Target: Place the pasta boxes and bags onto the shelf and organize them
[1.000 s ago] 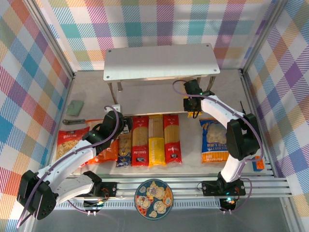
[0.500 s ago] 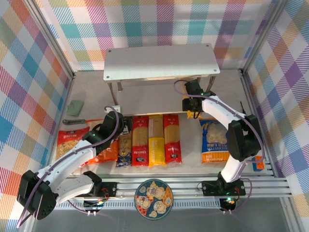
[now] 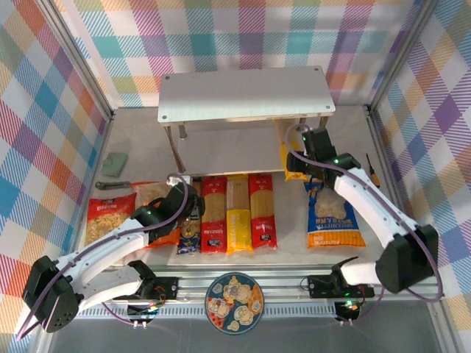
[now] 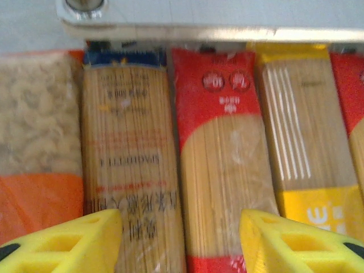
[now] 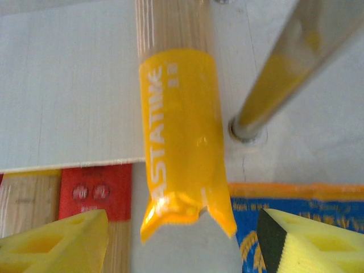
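Four pasta boxes lie in a row in front of the shelf (image 3: 243, 94): tan-brown (image 3: 190, 237), red (image 3: 213, 224), yellow (image 3: 238, 220) and red (image 3: 262, 209). My left gripper (image 3: 197, 215) hovers open over the tan-brown box (image 4: 125, 165) and the red box (image 4: 222, 159), nothing between its fingers (image 4: 62, 242). Another yellow box (image 5: 182, 142) lies on the shelf's lower board (image 5: 68, 102), its near end overhanging the edge. My right gripper (image 5: 182, 244) stands open above that end, not touching it. The bags lie flat: red (image 3: 109, 217), orange (image 3: 158, 213), blue (image 3: 333, 217).
A thin metal shelf leg (image 5: 296, 68) stands just right of the yellow box. A green sponge (image 3: 114, 163) and a small tool (image 3: 110, 184) lie at the left. A patterned plate (image 3: 234, 301) sits on the rails at the near edge.
My right gripper has opened, let go of the yellow box on the lower board and drawn back; its arm has swung to the right. The left gripper has shifted slightly nearer.
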Motion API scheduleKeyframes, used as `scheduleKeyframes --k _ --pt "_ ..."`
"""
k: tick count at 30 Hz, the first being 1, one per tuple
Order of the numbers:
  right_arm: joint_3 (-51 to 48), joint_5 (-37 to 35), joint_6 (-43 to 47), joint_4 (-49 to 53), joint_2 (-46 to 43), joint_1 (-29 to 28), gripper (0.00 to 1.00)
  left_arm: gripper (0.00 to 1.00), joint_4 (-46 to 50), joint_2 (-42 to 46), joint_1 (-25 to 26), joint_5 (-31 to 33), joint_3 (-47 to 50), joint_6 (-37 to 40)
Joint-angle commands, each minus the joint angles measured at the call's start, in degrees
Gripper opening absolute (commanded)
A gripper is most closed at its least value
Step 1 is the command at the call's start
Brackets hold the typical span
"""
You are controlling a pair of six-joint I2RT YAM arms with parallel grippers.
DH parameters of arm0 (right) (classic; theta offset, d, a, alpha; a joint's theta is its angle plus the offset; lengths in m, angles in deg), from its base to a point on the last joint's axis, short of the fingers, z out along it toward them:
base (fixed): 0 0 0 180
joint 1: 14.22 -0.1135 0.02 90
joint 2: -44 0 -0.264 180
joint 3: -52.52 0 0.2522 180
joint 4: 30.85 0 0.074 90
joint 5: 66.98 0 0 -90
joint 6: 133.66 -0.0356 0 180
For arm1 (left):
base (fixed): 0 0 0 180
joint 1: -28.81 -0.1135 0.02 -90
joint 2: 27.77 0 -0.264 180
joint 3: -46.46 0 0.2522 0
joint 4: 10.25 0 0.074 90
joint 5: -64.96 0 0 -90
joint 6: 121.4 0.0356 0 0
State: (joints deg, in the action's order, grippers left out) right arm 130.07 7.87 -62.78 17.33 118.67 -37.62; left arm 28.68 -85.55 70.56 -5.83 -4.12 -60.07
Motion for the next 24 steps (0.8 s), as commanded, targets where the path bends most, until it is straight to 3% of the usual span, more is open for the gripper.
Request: scheduleKeyframes --k 1,9,15,24 --pt "-3.8 3.9 -3.0 3.4 -3.5 -2.3 0.71 0.58 6.9 0.2 2.7 3.5 1.3 -6.2" --pt "-8.3 5.4 -6.4 5.9 -5.9 -8.8 0.72 0.58 8.1 -3.4 6.5 1.3 3.6 -15.2" --pt "-9.3 6.5 -7.2 4.6 -5.7 -9.7 0.72 0.58 7.4 -8.6 6.5 -1.0 2.1 -16.4" --pt "-10.8 6.4 -7.0 4.0 -7.5 -9.8 0.72 0.76 11.7 -13.0 6.5 0.0 1.9 -20.5"
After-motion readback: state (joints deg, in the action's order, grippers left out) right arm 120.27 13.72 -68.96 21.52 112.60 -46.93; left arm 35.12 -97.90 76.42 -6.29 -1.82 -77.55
